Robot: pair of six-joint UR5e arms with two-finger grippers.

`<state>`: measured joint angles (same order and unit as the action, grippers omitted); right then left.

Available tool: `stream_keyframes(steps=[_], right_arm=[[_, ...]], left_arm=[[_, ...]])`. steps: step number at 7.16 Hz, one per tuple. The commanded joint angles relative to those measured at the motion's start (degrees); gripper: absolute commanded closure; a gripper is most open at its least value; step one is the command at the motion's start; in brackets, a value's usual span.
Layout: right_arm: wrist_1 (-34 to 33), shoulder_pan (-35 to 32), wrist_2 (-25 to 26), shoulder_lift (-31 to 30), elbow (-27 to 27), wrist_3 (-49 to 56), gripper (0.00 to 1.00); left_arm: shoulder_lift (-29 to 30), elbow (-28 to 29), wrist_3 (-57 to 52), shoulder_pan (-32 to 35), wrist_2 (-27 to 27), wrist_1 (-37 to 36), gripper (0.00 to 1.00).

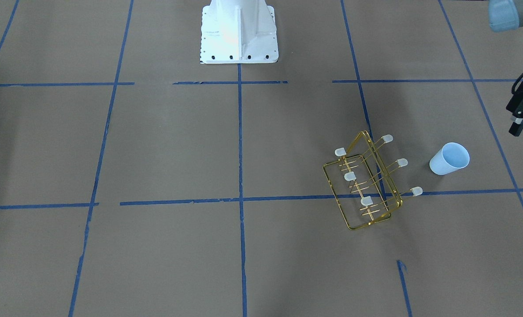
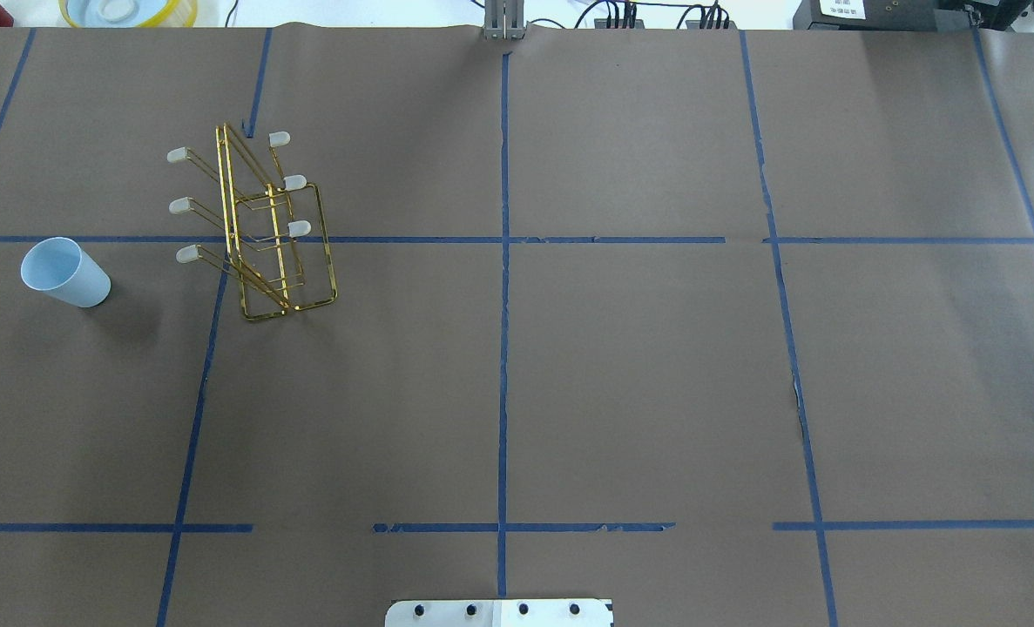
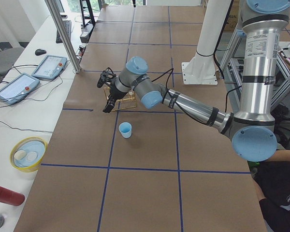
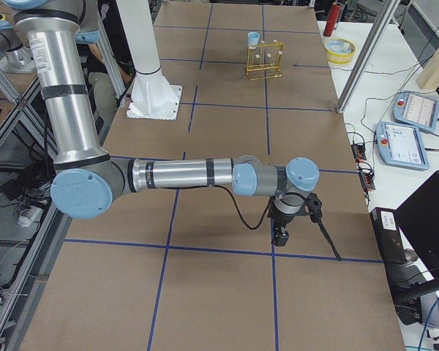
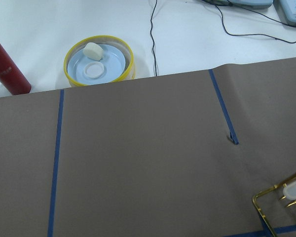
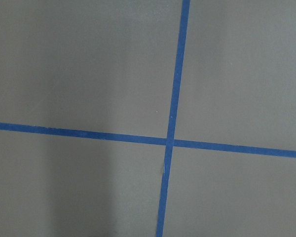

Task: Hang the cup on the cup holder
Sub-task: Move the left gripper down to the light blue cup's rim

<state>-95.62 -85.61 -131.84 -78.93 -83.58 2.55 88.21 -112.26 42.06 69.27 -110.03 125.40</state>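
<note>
Cup [image 2: 65, 272] (upright); cup holder [image 2: 255, 228] near, apart

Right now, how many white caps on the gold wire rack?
6 white caps: three facing the pale blue plastic cup, three on the gold wire rack's other side. None seems hidden.

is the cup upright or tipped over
Upright. The cup stands on its narrower base with the open rim facing up, and the inside looks empty.
</note>
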Motion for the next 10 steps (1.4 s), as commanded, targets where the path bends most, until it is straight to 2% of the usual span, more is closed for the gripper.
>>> stream_keyframes(steps=[1,2,5,6,8,10], right_arm=[[0.0,0.0,0.0,0.0,0.0,0.0,0.0],[0.0,0.0,0.0,0.0,0.0,0.0,0.0],[0.0,0.0,0.0,0.0,0.0,0.0,0.0],[0.0,0.09,0.0,0.0,0.0,0.0,0.0],[0.0,0.0,0.0,0.0,0.0,0.0,0.0],[0.0,0.0,0.0,0.0,0.0,0.0,0.0]], left_arm=[[-5.13,-1.03,12.2,-9.99,12.07,10.52,0.0],[-8.02,-0.95,16.61,-14.21,17.34,15.18,0.0],[-14.8,-0.16,25.94,-26.25,35.78,21.97,0.0],[-15.6,1.24,28.84,-29.34,41.77,23.03,0.0],[-15.61,7.02,36.55,-38.2,58.0,23.13,0.0],[-15.44,11.78,40.8,-44.2,68.15,23.13,0.0]])
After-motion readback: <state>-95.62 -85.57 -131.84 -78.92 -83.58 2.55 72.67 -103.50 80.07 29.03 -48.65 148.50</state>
